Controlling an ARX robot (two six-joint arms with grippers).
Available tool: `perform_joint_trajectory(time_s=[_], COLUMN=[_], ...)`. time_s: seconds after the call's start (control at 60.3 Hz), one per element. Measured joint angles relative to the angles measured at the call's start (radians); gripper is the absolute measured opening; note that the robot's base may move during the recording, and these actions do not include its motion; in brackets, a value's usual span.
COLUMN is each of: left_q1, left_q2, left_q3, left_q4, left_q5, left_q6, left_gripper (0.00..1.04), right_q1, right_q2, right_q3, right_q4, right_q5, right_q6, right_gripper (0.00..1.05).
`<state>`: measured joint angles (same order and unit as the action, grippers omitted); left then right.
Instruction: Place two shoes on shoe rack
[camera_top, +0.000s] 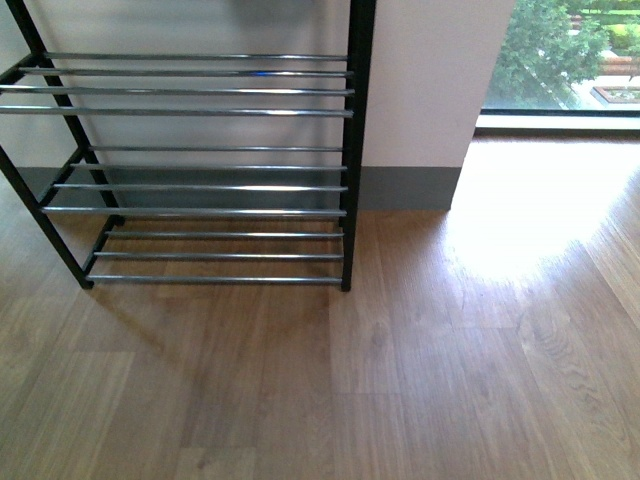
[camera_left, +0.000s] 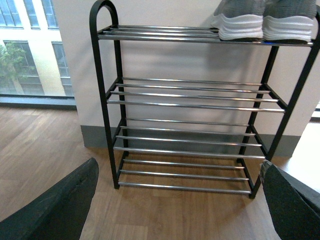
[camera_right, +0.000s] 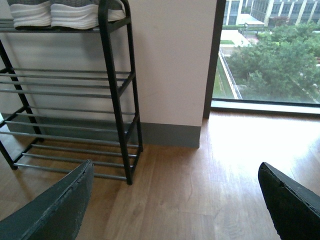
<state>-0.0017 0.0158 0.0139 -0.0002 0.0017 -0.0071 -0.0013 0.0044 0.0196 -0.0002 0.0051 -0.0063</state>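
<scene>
front view: the shoe rack (camera_top: 200, 111) fills the upper left of the frame, standing on the wooden floor (camera_top: 420, 380). left wrist view: two grey sneakers (camera_left: 242, 22) sit side by side on the rack's top shelf; the left gripper (camera_left: 179, 167) is released, fingers (camera_left: 60, 210) spread wide. right wrist view: the sneakers (camera_right: 55, 15) sit on the top shelf; the right gripper (camera_right: 175, 169) is also spread, released.

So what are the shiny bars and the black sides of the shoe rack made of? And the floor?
The bars look like chromed metal: thin, silvery, with bright glints. The black frame seems painted metal tube, smooth with a slight sheen. The floor looks like wood or wood-look laminate: planks with grain show, but which one cannot be told.
</scene>
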Motion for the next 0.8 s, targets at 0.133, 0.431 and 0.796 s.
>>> perform_joint_trajectory(time_s=[0.133,0.431,0.796], left_q1=[0.0,0.0,0.0], left_q2=[0.0,0.0,0.0], left_q3=[0.0,0.0,0.0], left_q4=[0.0,0.0,0.0], left_q5=[-0.001,-0.001,-0.002], left_q6=[0.0,0.0,0.0], left_gripper=[0.95,0.95,0.95], right_q1=[0.0,0.0,0.0], right_q2=[-0.001,0.0,0.0], right_q3=[0.0,0.0,0.0], right_q4=[0.0,0.0,0.0], right_q5=[-0.002,-0.005,-0.005], right_q6=[0.0,0.0,0.0], right_gripper=[0.95,0.95,0.95])
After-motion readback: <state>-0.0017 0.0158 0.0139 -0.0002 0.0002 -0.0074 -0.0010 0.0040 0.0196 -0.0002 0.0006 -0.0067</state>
